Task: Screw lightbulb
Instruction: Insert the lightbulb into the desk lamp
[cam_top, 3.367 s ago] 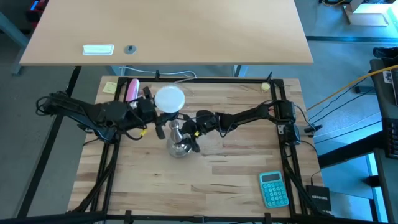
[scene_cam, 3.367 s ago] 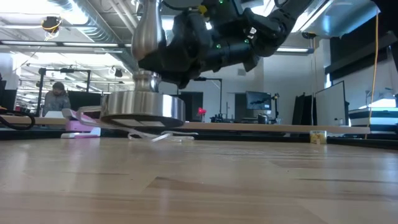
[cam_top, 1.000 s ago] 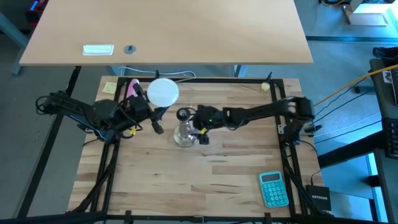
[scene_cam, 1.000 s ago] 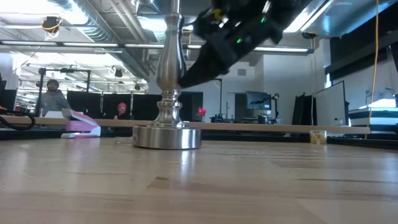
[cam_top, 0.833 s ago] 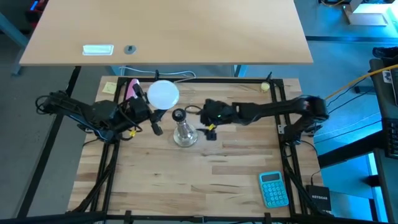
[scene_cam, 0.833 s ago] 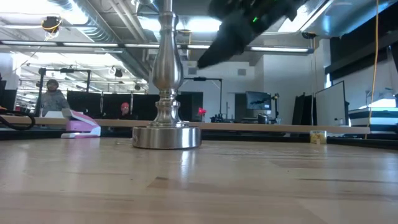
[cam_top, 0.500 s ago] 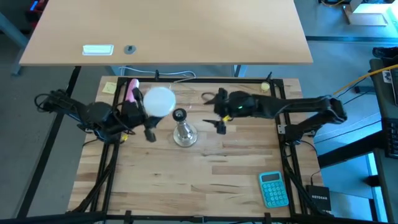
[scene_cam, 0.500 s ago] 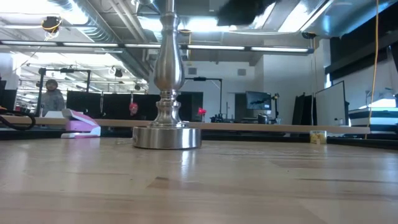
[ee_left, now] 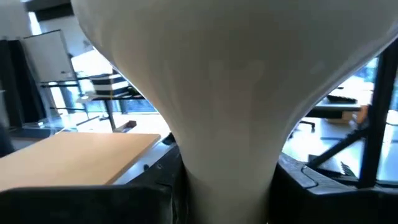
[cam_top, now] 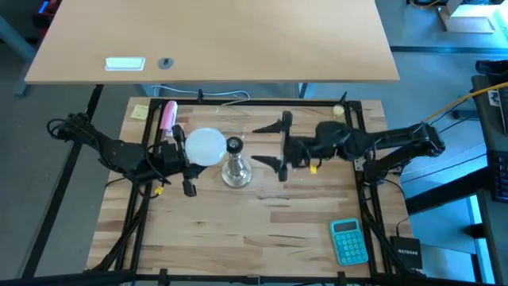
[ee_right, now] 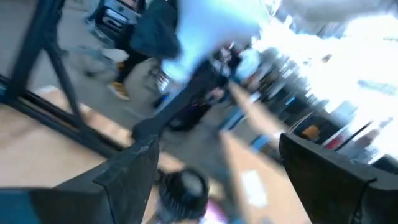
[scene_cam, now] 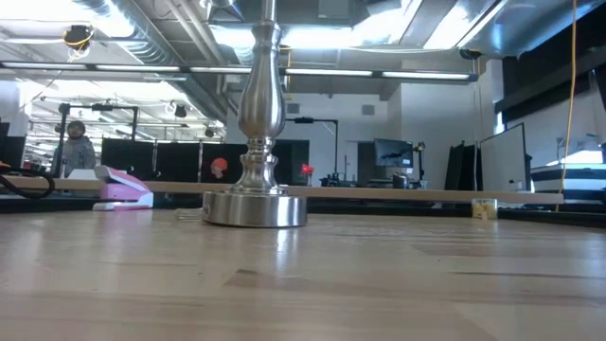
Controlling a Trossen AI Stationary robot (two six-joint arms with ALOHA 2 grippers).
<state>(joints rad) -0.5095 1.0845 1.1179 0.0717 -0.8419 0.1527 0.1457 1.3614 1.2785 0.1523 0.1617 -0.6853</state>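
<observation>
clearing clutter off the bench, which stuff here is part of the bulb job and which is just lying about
Part of the job:
lightbulb, shut in the left claw
socket stand
right claw, open beside the stand

Just lying about:
calculator
pink object
yellow sticky note

One lightbulb [cam_top: 205, 146], one socket stand [cam_top: 234, 164] — one calculator [cam_top: 348, 241], two arms
</observation>
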